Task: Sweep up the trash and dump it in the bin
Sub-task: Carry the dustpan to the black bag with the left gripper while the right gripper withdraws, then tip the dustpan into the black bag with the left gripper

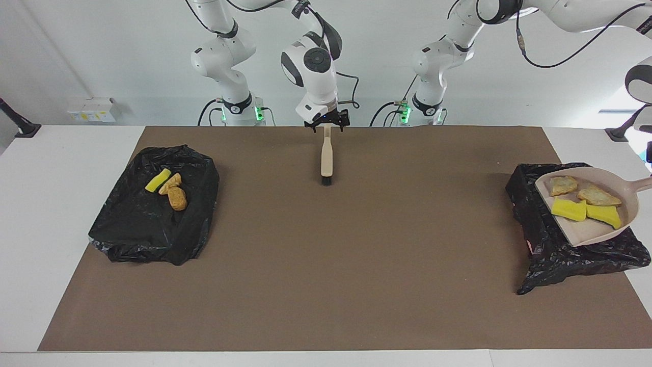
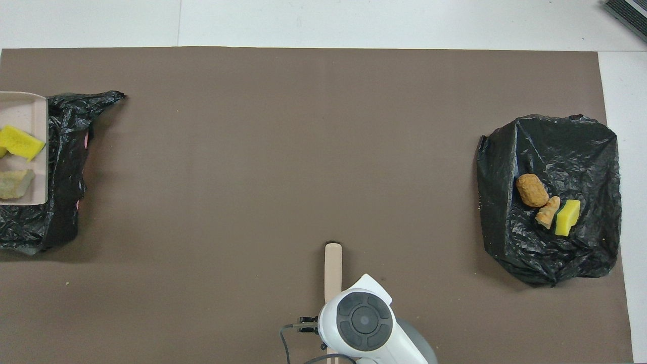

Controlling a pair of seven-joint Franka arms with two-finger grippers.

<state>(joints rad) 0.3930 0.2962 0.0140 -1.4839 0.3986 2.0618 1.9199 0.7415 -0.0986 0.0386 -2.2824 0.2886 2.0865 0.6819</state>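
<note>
Right gripper (image 1: pixel 326 124): fingers spread either side of the handle end of the brush (image 1: pixel 326 155), which lies midway along the robots' edge of the tabletop. Left gripper: out of view, about a third open, on the dustpan's handle. I see four pieces of trash (image 1: pixel 569 209) in the dustpan (image 1: pixel 591 232), over the bin bag (image 1: pixel 560 255) at the left arm's edge. Three more pieces (image 1: pixel 175 196) lie on a second bag (image 1: pixel 147 229) at the right arm's edge.

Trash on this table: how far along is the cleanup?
Nearly done. Three pieces already sit in the black-bagged bin at the right arm's end. The brush lies on the mat, with the right hand open at its handle. In hand: the dustpan, carrying four pieces, is up over the other bin. Left: tipping them in.
</note>
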